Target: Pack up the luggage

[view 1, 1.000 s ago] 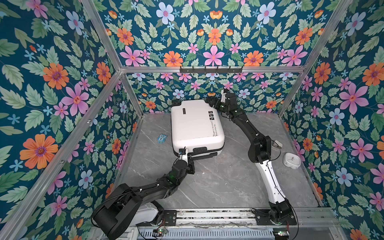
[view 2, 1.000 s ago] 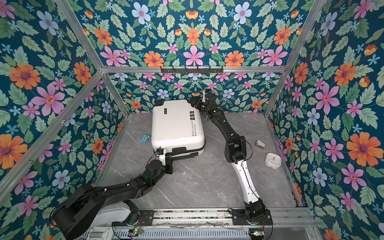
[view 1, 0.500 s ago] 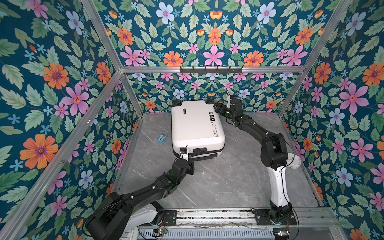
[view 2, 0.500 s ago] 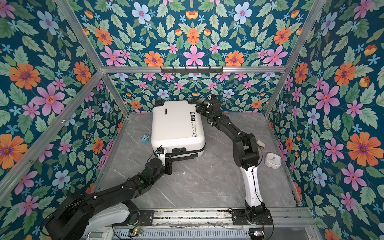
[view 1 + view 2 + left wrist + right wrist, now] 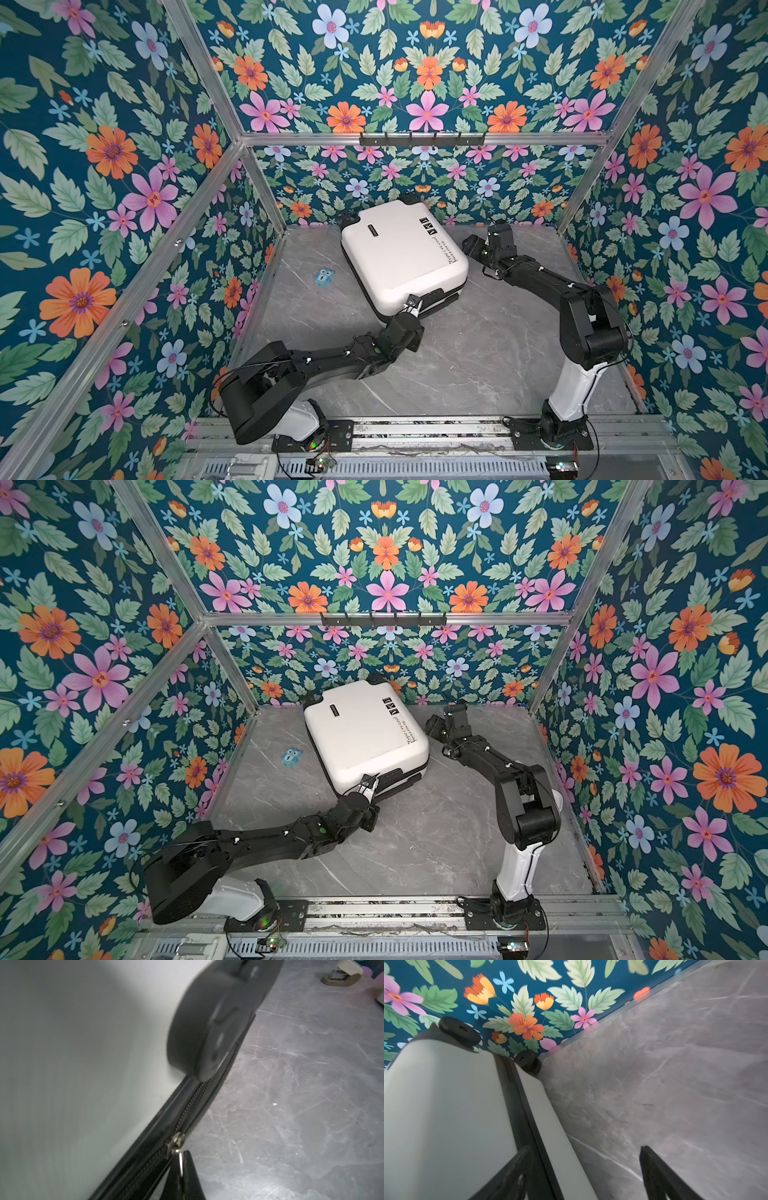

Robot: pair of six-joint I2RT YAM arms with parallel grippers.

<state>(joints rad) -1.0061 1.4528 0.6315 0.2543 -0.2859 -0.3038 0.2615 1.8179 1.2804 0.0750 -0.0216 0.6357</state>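
Note:
The luggage (image 5: 399, 253) (image 5: 361, 733), a white hard-shell suitcase, lies closed and flat at the back of the grey table, turned at an angle. My left gripper (image 5: 411, 305) (image 5: 368, 783) sits at its near corner. In the left wrist view this gripper (image 5: 182, 1167) is shut on the thin metal zipper pull (image 5: 181, 1162), which hangs from the slider (image 5: 176, 1144) on the black zipper band; a black fitting (image 5: 207, 1022) is just beyond. My right gripper (image 5: 469, 245) (image 5: 434, 725) (image 5: 585, 1149) stands open beside the luggage's right side, holding nothing.
A small blue owl figure (image 5: 325, 277) (image 5: 291, 757) lies on the table left of the luggage. A black hook rail (image 5: 422, 139) runs along the back wall. A small pale object (image 5: 332, 978) shows far off in the left wrist view. Floral walls close in three sides.
The luggage has turned, its near end swinging to the right as my left gripper moved right with the zipper pull. My right arm drew back from the far corner to the luggage's right side.

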